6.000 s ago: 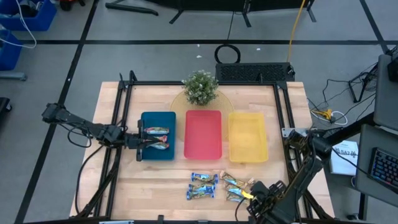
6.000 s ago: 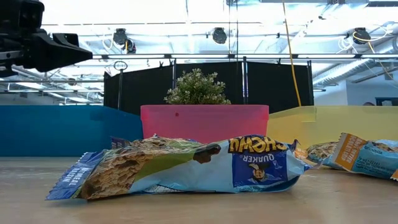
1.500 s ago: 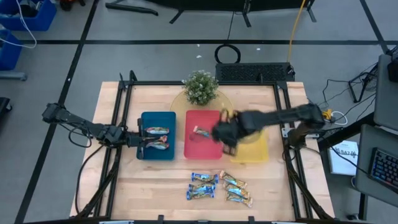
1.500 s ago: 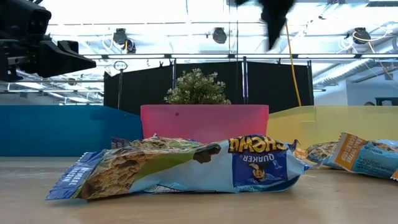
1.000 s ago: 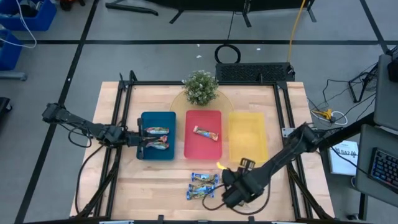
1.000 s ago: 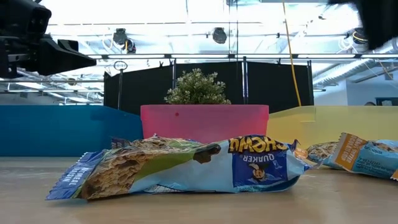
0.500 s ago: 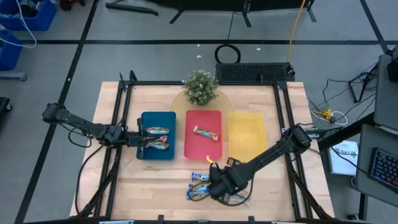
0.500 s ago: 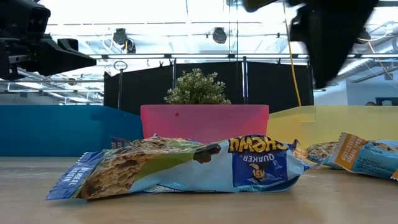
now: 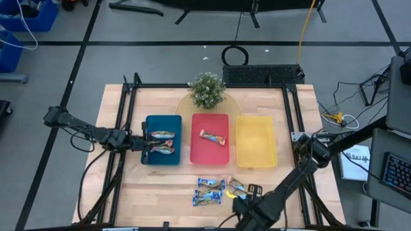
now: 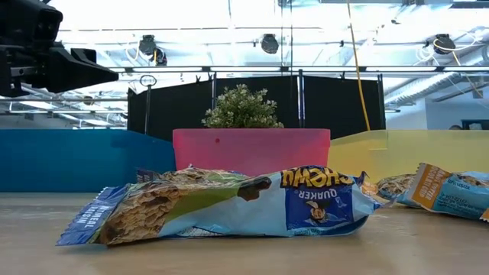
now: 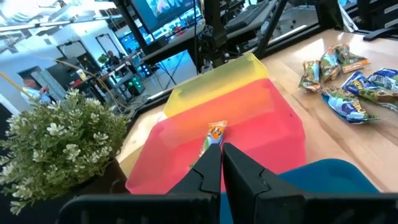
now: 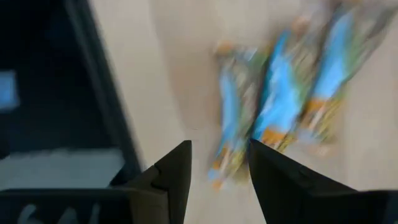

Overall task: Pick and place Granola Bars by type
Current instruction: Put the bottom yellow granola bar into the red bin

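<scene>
Blue-white granola bars (image 9: 209,191) lie flat on the wood near the table's near edge, with tan-gold ones (image 9: 234,186) beside them; the right arm covers part of that group. One bar (image 9: 213,136) lies in the red tray (image 9: 209,156), and three (image 9: 160,143) lie in the blue tray (image 9: 173,122). My right gripper (image 9: 247,205) hovers open at the near edge; its wrist view shows blurred bars (image 12: 280,93) ahead of the gripper (image 12: 219,163). My left gripper (image 9: 142,146) waits shut and empty at the blue tray's left edge, also seen in its own view (image 11: 217,158).
A yellow tray (image 9: 255,140) stands right of the red one, with no bar showing in it. A small potted plant (image 9: 207,90) sits behind the trays. In the low view a bar (image 10: 229,202) lies close in front, with more bars (image 10: 451,191) to the right. Metal frame rails run along the table's sides.
My right gripper swung toward the table's left over the blue-white bars, then drew back right and toward the near edge, leaving the low view. One bar has been placed in the red tray; the other bars have not visibly moved.
</scene>
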`<action>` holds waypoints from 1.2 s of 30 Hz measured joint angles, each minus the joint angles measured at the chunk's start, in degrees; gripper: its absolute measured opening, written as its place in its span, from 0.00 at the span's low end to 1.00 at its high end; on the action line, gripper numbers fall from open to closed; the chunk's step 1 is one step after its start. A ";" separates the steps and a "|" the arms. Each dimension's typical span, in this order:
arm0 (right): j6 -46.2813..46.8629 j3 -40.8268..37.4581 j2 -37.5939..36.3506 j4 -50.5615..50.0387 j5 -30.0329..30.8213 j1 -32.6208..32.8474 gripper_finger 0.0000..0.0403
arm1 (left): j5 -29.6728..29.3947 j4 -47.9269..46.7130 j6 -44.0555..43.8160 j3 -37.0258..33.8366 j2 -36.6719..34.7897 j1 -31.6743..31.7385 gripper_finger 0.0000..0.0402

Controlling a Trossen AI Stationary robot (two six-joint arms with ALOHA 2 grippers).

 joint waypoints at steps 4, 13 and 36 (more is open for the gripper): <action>0.10 0.00 0.00 1.76 4.72 0.52 0.37 | 0.03 0.22 2.06 0.00 0.01 -0.01 0.06; -1.67 -7.27 0.02 9.81 1.19 -1.17 0.35 | 0.04 0.21 3.93 0.00 -0.01 0.01 0.06; -2.53 -20.99 -0.39 31.04 -3.67 -1.24 0.20 | 0.08 0.18 3.36 0.00 0.01 0.01 0.06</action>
